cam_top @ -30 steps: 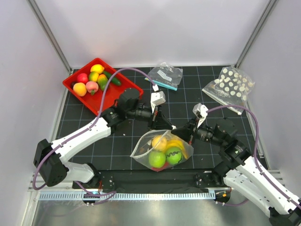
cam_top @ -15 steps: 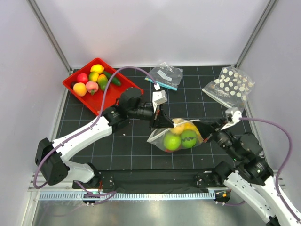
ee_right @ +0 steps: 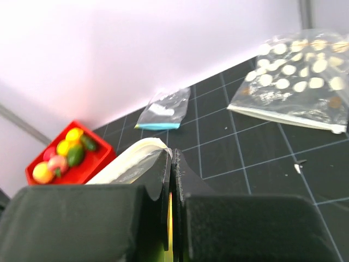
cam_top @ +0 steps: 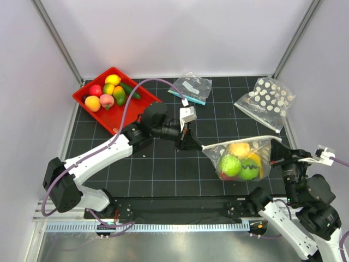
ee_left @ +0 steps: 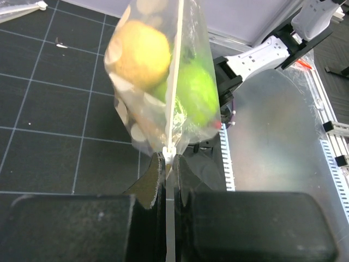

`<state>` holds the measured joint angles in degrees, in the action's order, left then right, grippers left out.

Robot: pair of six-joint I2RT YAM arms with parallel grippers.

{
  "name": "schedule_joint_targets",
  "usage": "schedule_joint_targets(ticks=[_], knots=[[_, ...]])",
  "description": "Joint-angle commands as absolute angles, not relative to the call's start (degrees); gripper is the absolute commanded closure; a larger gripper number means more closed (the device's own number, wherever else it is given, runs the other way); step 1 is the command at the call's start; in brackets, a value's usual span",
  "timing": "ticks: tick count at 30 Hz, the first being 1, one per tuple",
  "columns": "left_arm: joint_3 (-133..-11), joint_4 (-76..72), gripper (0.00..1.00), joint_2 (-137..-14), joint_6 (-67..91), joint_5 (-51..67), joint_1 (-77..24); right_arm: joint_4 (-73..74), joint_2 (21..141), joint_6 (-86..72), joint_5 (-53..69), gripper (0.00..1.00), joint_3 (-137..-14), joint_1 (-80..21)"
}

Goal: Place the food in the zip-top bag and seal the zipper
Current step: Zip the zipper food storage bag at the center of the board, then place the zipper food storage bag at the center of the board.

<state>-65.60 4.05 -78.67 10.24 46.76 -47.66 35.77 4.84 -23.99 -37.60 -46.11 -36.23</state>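
Note:
The zip-top bag (cam_top: 240,159) hangs above the mat, stretched between both grippers. It holds food: a yellow lemon (cam_top: 239,148) and two green round fruits (cam_top: 230,165). The zipper (cam_top: 240,140) runs taut along its top rim. My left gripper (cam_top: 197,145) is shut on the zipper's left end, which the left wrist view shows as a white strip (ee_left: 170,155) under the lemon (ee_left: 139,52). My right gripper (cam_top: 274,148) is shut on the rim's right end (ee_right: 136,155). More food (cam_top: 106,93) lies in the red tray.
The red tray (cam_top: 143,107) stands at the back left. A clear undotted bag with a teal strip (cam_top: 192,87) lies at the back middle. Another white-dotted bag (cam_top: 267,101) lies at the back right, also in the right wrist view (ee_right: 294,82).
The bag has moved right. My right gripper has drawn far to the right along the rim, pulling the zipper taut. The left gripper barely moved.

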Motion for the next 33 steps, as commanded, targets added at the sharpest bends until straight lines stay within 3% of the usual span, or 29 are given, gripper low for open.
schedule_joint_targets(ticks=[1,8,13,23,29,33], knots=[[-67.9,6.6,0.99,-78.9,9.8,48.4,-47.5,36.8,3.2,-26.8,-52.4,0.99,-48.9,-35.9],[-68.9,9.2,1.00,-78.8,8.3,44.8,-47.5,35.2,3.2,-26.7,-51.7,0.99,-47.6,-35.9],[-69.1,11.0,1.00,-77.3,7.6,34.3,-46.8,32.3,6.1,-26.7,-47.0,0.99,-45.4,-35.9],[-70.0,13.0,1.00,-77.0,15.9,23.3,-40.8,24.6,18.4,-25.1,-38.0,0.99,-42.6,-35.9],[-73.2,23.9,1.00,-73.5,13.4,17.6,-41.0,17.2,33.3,-23.6,-29.6,0.99,-44.1,-35.9],[-72.1,30.5,0.99,-67.3,15.6,4.9,-40.8,12.9,44.7,-22.5,-23.9,0.99,-47.5,-35.9]])
